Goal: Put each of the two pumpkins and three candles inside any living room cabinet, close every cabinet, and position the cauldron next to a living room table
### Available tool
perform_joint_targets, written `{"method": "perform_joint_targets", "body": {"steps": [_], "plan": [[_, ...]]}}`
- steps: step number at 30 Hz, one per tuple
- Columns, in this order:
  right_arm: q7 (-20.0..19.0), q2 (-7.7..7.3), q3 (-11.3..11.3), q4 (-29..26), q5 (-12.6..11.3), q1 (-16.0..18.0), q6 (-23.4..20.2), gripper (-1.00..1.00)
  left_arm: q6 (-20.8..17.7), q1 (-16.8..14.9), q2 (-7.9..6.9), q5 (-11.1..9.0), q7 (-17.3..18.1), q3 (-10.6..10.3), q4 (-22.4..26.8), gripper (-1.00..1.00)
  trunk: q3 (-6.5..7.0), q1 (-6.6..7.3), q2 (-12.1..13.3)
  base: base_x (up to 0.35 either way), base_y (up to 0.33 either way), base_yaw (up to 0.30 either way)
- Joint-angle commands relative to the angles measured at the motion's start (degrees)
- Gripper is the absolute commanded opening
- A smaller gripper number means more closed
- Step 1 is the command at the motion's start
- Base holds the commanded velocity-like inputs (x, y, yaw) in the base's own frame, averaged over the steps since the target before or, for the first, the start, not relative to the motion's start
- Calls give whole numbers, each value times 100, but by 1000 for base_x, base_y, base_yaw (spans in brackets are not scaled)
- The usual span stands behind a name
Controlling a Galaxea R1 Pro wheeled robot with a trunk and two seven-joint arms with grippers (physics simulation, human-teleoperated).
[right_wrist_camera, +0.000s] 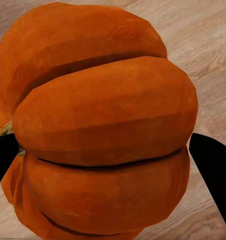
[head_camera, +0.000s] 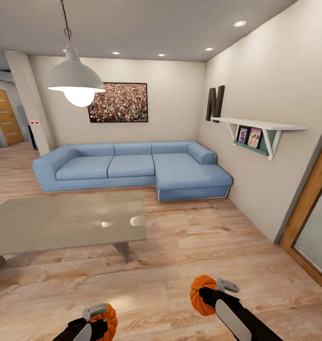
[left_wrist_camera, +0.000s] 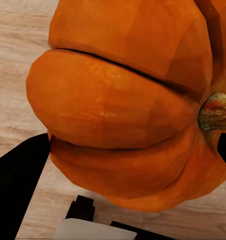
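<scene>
Both tools loaded with pumpkins

Left tool (head_camera: 95, 321) grips a pumpkin (head_camera: 108, 321) at the frame's bottom left; right tool (head_camera: 213, 292) clamps the other pumpkin (head_camera: 201, 294) at bottom right, above the wood floor (head_camera: 179, 246).

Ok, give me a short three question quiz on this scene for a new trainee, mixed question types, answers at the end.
1. True or false: each end effector, left and right, is shut on a pumpkin.
2. Multiple choice: what stands against the far wall under the framed picture? A) a bookcase B) a blue sofa C) a fridge
3. Fill in: the grey-topped table sits on the robot's ____ side in the head view.

Key
1. True. The left pumpkin and the right pumpkin each sit between dark fingers above the wooden floor.
2. B
3. left
</scene>
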State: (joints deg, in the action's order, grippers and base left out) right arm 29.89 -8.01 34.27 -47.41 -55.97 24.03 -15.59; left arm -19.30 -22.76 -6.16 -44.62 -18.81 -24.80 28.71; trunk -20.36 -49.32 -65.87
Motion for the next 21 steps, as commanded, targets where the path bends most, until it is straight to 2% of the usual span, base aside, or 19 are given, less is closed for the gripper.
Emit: {"method": "perform_joint_targets", "body": {"steps": [1,12,17,21], "plan": [[44,-8,25,-14,-28,5,-18,-100,-12,-5,-8,-55,-53,-46,12,-100,11,22,36,0,0,266],[44,-8,36,-13,-37,5,-23,-100,-191,-4,-15,-55,-44,-34,12,-100,209,264,478,0,0,285],[44,3,36,-13,-37,5,-28,-100,-196,-6,-16,-55,-44,-34,12,-100,209,264,478,0,0,288],[44,95,36,-13,-37,5,-32,-100,-193,-5,-11,-55,-44,-34,12,-100,209,264,478,0,0,288]]}}
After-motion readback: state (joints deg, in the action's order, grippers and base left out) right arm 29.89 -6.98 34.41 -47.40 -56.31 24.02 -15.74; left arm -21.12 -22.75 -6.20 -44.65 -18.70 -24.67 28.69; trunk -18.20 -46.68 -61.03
